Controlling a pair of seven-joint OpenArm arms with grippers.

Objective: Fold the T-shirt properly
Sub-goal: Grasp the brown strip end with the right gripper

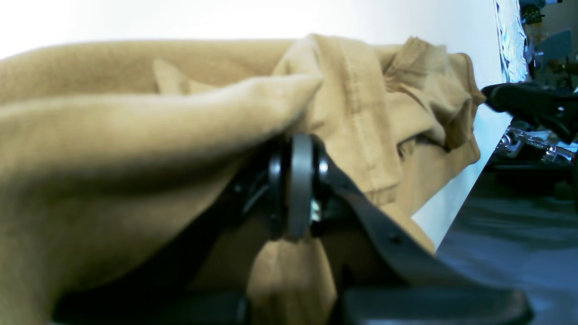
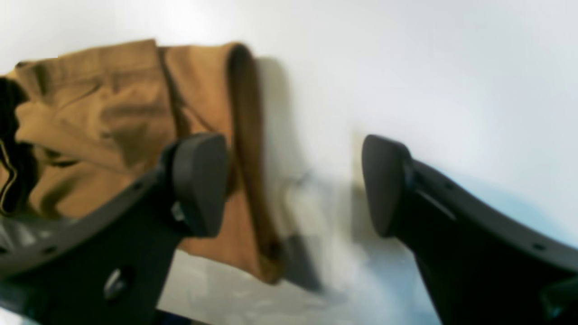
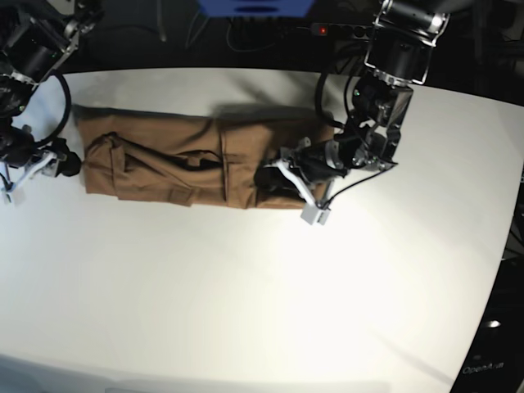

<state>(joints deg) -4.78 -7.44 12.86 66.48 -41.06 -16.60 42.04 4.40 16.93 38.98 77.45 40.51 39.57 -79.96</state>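
Left gripper point(image 1: 300, 180) pinches one T-shirt point(image 3: 188, 160); right gripper point(image 2: 293, 185) spread beside it; one table point(image 3: 246, 303)

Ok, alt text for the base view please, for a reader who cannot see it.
A tan T-shirt, folded into a long band, lies across a white table. The left gripper is shut on its end at the right of the picture; the right gripper stands open just off the other end, holding nothing.

I see the T-shirt point(image 3: 188, 160), tan-brown, creased, folded into a long band near the table's point(image 3: 246, 311) far edge.
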